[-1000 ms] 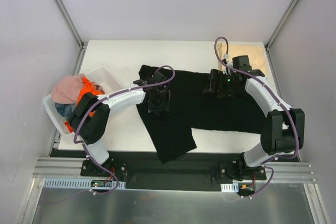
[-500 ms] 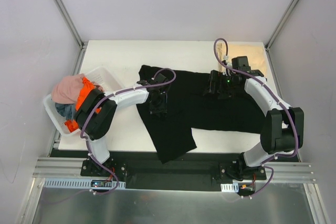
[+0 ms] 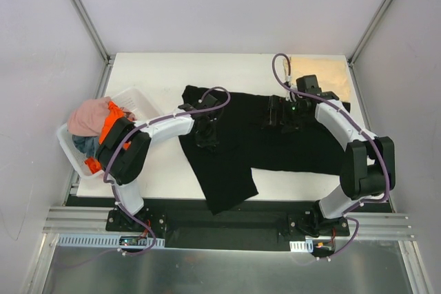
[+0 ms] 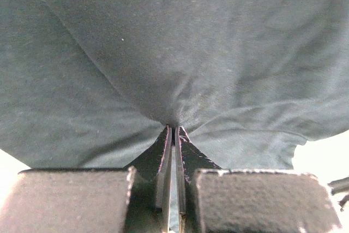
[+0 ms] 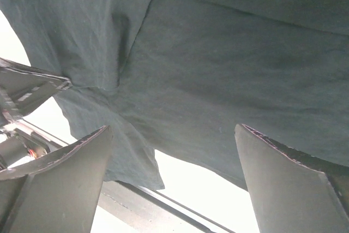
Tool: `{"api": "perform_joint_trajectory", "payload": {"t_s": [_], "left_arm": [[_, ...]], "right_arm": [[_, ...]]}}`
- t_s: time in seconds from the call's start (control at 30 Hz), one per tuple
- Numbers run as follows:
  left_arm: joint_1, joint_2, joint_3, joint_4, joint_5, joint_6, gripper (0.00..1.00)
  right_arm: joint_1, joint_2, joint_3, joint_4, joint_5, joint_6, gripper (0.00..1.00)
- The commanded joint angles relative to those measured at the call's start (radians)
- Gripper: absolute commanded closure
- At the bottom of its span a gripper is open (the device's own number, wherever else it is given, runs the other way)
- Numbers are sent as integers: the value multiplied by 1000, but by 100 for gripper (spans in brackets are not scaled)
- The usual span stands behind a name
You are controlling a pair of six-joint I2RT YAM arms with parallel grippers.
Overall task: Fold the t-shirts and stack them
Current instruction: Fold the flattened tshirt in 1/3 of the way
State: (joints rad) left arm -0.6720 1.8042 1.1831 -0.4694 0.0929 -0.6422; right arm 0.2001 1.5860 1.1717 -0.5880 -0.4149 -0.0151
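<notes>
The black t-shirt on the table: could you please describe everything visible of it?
The black t-shirt is soft, matte dark cloth, spread mostly flat but rumpled across the white table, one end trailing to its near edge. The left gripper is shut on a pinch of it, puckering the fabric; the right gripper hangs open over its far side.

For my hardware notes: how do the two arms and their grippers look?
White shells, black joints; a purple cable loops along the left arm and the right arm. The left gripper and right gripper are black.
</notes>
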Motion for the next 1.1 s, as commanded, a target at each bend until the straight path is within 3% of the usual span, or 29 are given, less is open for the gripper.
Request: {"api": "perform_joint_trajectory", "payload": {"t_s": [0.0,0.27,0.43,0.67,1.07], "left_arm": [[32,-111,13,-26,-41,12,100],[106,-129,23,-29,-59,30,100],[149,-129,23,-28,-71,19,100],[187,-109,49,-26,-59,39,100],[187,-83,43,-26,-19,35,100]], "right_arm": [[53,15,13,2,7,-22,1],[177,61,10,103,-39,-16,5],[257,92,14,119,27,-63,8],[343,199,43,166,28,-26,28],[389,318,126,211,74,121,46]]}}
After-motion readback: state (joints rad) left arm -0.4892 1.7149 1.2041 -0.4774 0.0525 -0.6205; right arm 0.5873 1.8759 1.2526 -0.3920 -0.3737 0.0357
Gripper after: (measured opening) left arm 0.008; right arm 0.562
